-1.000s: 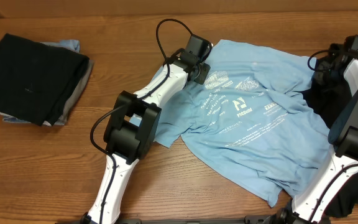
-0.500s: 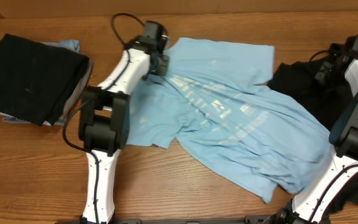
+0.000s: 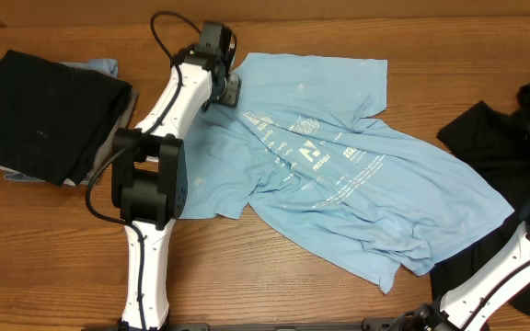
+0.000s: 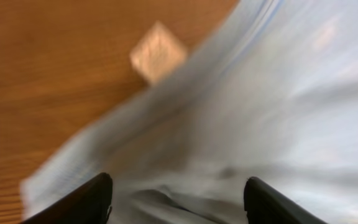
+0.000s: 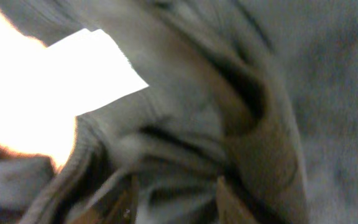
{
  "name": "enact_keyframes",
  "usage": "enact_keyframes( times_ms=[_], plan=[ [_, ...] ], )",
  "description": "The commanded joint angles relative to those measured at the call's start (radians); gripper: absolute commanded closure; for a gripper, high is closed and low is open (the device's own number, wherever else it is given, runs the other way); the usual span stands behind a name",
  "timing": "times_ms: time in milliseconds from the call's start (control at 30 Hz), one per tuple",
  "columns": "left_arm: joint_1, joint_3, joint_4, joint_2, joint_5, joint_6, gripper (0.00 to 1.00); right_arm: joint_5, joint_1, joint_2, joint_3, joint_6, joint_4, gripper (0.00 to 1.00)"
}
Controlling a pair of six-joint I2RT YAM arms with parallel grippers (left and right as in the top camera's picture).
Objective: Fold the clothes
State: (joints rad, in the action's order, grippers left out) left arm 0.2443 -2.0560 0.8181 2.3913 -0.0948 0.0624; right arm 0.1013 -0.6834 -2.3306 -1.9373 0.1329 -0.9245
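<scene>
The sky-blue T-shirt (image 3: 357, 175) lies spread print-up across the middle of the table, wrinkled along its lower right. My left gripper (image 3: 231, 89) hangs over its upper left corner; in the left wrist view the left gripper (image 4: 179, 199) is open, its dark fingertips (image 4: 98, 196) wide apart above pale blue cloth (image 4: 272, 106). A black garment (image 3: 486, 152) lies crumpled at the right. My right gripper (image 5: 178, 202) is low over its dark folds (image 5: 253, 93), fingers apart with cloth showing in the gap. In the overhead view that gripper merges with the black cloth at the far right edge.
A folded stack (image 3: 49, 115) of black over grey and blue cloth sits at the far left. The left arm (image 3: 150, 175) stretches from the front edge up to the shirt. The right arm's white link (image 3: 495, 276) crosses the front right corner. Bare wood (image 3: 247, 276) shows in front.
The left gripper dragged the shirt's upper left part leftward, then opened. The right gripper pulled away to the right edge and opened. The shirt lies flatter and the black garment is partly uncovered.
</scene>
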Motion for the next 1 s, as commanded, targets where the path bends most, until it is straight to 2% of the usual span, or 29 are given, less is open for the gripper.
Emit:
enact_keyframes(
  times_ms=[0, 33, 167, 233, 267, 300, 400, 500, 633, 767, 967],
  plan=[
    [0.045, -0.123, 0.027, -0.218, -0.016, 0.085, 0.06, 0.124, 0.016, 0.012, -0.277, -0.001, -0.104, 0.49],
    [0.051, -0.126, 0.040, -0.252, -0.011, 0.099, 0.00, 0.145, 0.016, 0.013, -0.339, 0.011, -0.150, 0.49],
    [0.068, -0.126, 0.145, -0.358, 0.041, 0.103, 0.00, 0.131, 0.014, 0.014, -0.536, 0.090, -0.384, 0.51],
    [0.071, -0.126, 0.204, -0.385, 0.054, 0.103, 0.00, 0.082, 0.011, 0.014, -0.578, 0.104, -0.528, 0.64],
    [0.071, -0.126, 0.234, -0.393, 0.055, 0.103, 0.00, 0.071, 0.008, 0.014, -0.578, 0.104, -0.586, 0.83],
    [0.071, -0.126, 0.246, -0.396, 0.055, 0.103, 0.00, 0.071, 0.006, 0.014, -0.577, 0.103, -0.630, 0.96],
    [0.070, -0.126, 0.257, -0.391, 0.055, 0.102, 0.00, 0.074, -0.005, 0.013, -0.541, 0.112, -0.770, 0.96],
    [0.070, -0.125, 0.258, -0.388, 0.055, 0.103, 0.00, 0.084, -0.013, 0.021, -0.488, 0.134, -0.770, 0.96],
    [0.070, -0.125, 0.258, -0.388, 0.055, 0.103, 0.00, 0.079, -0.028, 0.055, -0.327, 0.148, -0.770, 0.96],
    [0.070, -0.125, 0.258, -0.388, 0.055, 0.103, 0.00, 0.024, -0.085, 0.188, -0.039, 0.200, -0.768, 0.96],
    [0.070, -0.125, 0.258, -0.388, 0.055, 0.103, 0.00, 0.022, -0.194, 0.413, 0.251, 0.258, -0.716, 0.96]
  ],
)
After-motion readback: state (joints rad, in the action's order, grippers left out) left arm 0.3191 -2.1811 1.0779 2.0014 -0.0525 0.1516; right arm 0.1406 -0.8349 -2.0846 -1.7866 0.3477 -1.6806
